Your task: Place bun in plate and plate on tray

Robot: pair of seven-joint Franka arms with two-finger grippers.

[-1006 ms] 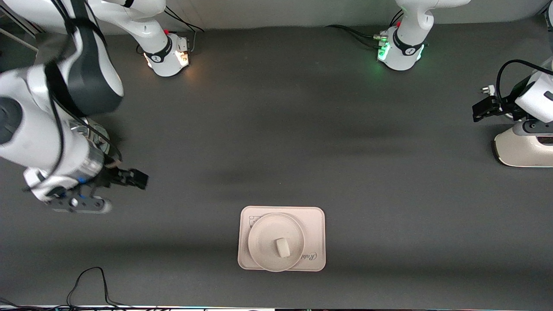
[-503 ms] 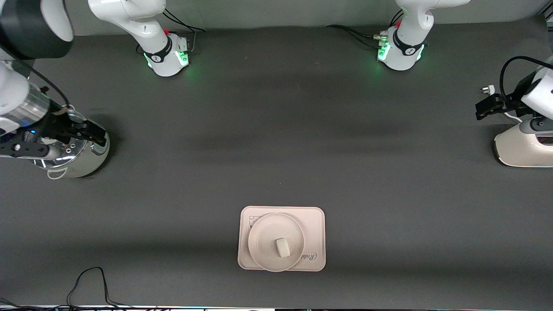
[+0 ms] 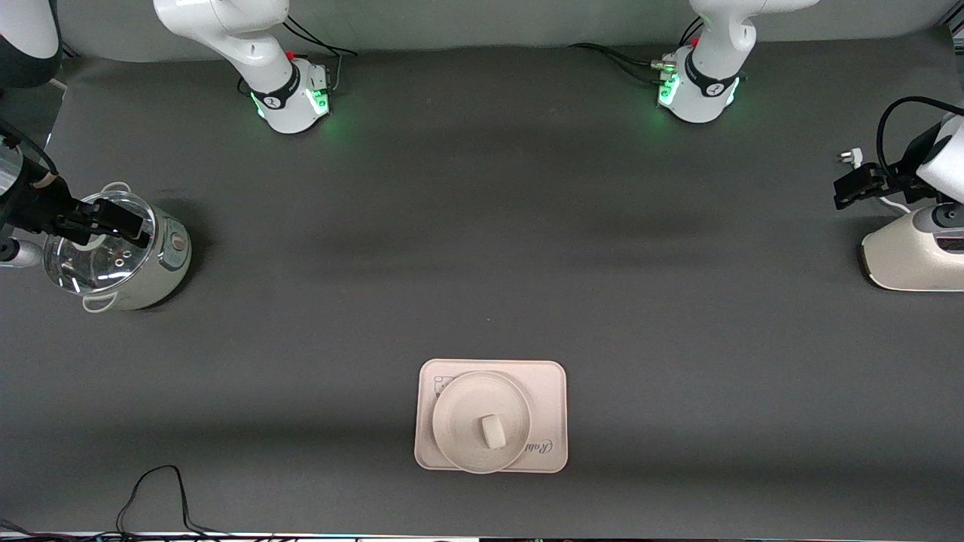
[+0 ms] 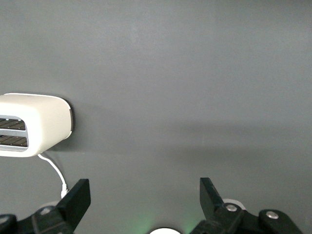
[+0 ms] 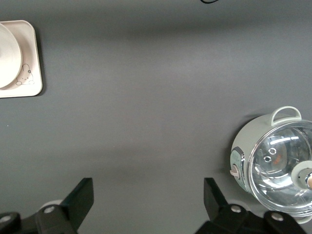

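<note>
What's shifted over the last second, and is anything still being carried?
The right pincer swung away from the open table toward its arm's end and now hangs open over the glass-lidded cooker, carrying nothing. The left pincer barely moved, open above the toaster. The bun, plate and tray stayed put.

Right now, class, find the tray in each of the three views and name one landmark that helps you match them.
Front view: the tray lies near the camera's edge of the table, under the plate.
Left wrist view: not in it.
Right wrist view: the tray is at the picture's edge, partly cut off.
Shared landmark: the glass-lidded cooker, also in the right wrist view.
</note>
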